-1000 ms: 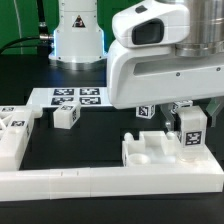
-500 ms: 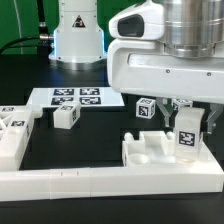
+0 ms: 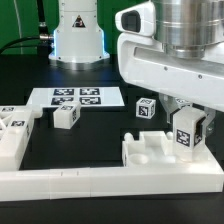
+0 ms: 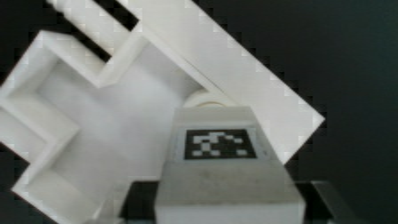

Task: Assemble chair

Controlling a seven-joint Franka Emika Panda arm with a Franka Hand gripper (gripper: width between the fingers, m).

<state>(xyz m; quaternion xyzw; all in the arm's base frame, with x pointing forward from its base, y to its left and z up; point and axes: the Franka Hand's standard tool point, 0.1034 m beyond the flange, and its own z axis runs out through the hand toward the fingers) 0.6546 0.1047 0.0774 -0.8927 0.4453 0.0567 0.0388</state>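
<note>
My gripper (image 3: 187, 108) is shut on a tagged white chair block (image 3: 187, 133) and holds it upright on the notched white chair part (image 3: 160, 152) at the exterior view's right. In the wrist view the block (image 4: 217, 160) fills the space between my dark fingers (image 4: 143, 200), with the notched part (image 4: 98, 110) beneath it. A small tagged cube (image 3: 145, 108) sits behind the notched part. Another small tagged cube (image 3: 66, 115) lies mid-table. A stepped tagged chair slab (image 3: 14, 130) lies at the exterior view's left.
The long white L-shaped border rail (image 3: 110, 182) runs along the front edge, right against the notched part. The marker board (image 3: 75, 98) lies flat at the back. The robot base (image 3: 78, 35) stands behind it.
My gripper has turned in place, carrying the held block with it. The loose parts have not moved.
</note>
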